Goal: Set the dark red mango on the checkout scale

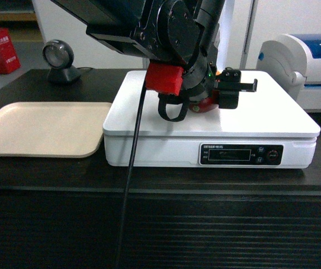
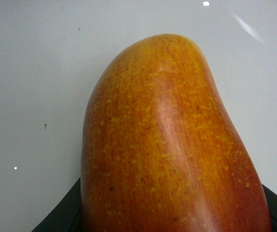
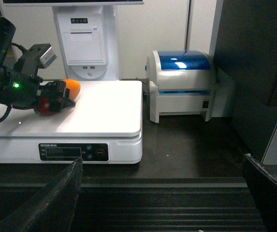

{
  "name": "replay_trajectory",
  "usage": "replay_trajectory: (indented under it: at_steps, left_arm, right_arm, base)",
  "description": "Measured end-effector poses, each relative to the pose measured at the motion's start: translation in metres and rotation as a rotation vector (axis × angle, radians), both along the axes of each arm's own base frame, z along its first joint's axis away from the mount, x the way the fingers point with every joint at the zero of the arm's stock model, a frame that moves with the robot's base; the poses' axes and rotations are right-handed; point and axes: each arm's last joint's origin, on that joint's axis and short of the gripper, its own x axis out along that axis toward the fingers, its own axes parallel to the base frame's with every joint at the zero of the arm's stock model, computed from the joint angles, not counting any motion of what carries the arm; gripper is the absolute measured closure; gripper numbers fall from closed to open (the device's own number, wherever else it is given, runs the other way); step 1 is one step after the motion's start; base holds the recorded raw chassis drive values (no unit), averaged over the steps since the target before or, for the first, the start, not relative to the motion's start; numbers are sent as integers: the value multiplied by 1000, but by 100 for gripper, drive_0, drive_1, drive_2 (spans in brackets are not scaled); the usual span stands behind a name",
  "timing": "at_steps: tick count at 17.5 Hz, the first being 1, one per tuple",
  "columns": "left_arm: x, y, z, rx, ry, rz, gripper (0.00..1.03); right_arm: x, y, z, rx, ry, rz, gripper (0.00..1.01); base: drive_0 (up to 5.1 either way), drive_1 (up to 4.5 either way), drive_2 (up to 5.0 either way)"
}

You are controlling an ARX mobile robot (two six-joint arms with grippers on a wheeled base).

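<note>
**A:** How do the jaws stand?

**B:** The left gripper (image 3: 56, 99) has its jaws clamped on the mango (image 2: 172, 145), low over the scale (image 1: 149, 120). Whether the fruit touches the platform I cannot tell; the arm hides its underside. The right gripper (image 3: 162, 193) has its jaws wide apart, holding nothing, in front of the counter (image 3: 191, 145).

**A:** What is the mango like?

**B:** In the left wrist view it is an oval with glossy skin, orange with fine yellow speckles, shading to red lower down. From the head view only a dark red sliver shows under the wrist.

**A:** And the scale?

**B:** Smooth white plastic, a flat square platform with rounded corners, and a black display strip (image 1: 240, 153) with buttons on the front.

**A:** The surroundings?

**B:** The counter has a dark top and a black front ribbed in horizontal lines. A beige tray (image 1: 37, 129) lies just left of the scale. A white machine with a blue lid (image 3: 182, 84) stands to its right, and a round scanner (image 1: 59, 61) sits at the back left.
</note>
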Motion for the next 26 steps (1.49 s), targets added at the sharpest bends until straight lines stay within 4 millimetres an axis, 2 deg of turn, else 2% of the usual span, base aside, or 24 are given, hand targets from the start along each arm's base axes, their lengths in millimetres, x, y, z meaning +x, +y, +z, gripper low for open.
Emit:
replay_trajectory:
  at_steps: [5, 9, 12, 16, 17, 18, 21, 23, 26]
  left_arm:
    - [8, 4, 4, -28, 42, 101, 43]
    - [11, 3, 8, -64, -18, 98, 4]
    - [6, 5, 9, -63, -76, 76, 5]
    - [-2, 15, 50, -64, -314, 33, 5]
    - [-8, 24, 62, -76, -408, -32, 5]
    - [-11, 30, 66, -97, -427, -71, 5]
    - [-19, 65, 70, -134, -466, -101, 5]
    - [-25, 105, 81, -137, -506, -36, 5]
    - [-46, 168, 116, -135, -606, 93, 5]
  right_arm:
    - [0, 0, 0, 0, 0, 0, 3]
    - [0, 0, 0, 0, 0, 0, 3]
    - [0, 0, 0, 0, 0, 0, 3]
    - [0, 0, 0, 0, 0, 0, 3]
    - [0, 0, 0, 0, 0, 0, 3]
    - [0, 0, 0, 0, 0, 0, 3]
    - [0, 0, 0, 0, 0, 0, 3]
    - [0, 0, 0, 0, 0, 0, 3]
    - [0, 0, 0, 0, 0, 0, 3]
  base:
    - [0, 0, 0]
    - [0, 0, 0]
    - [0, 0, 0]
    - [0, 0, 0]
    - [0, 0, 0]
    - [0, 0, 0]
    - [0, 0, 0]
    - [0, 0, 0]
    - [0, 0, 0]
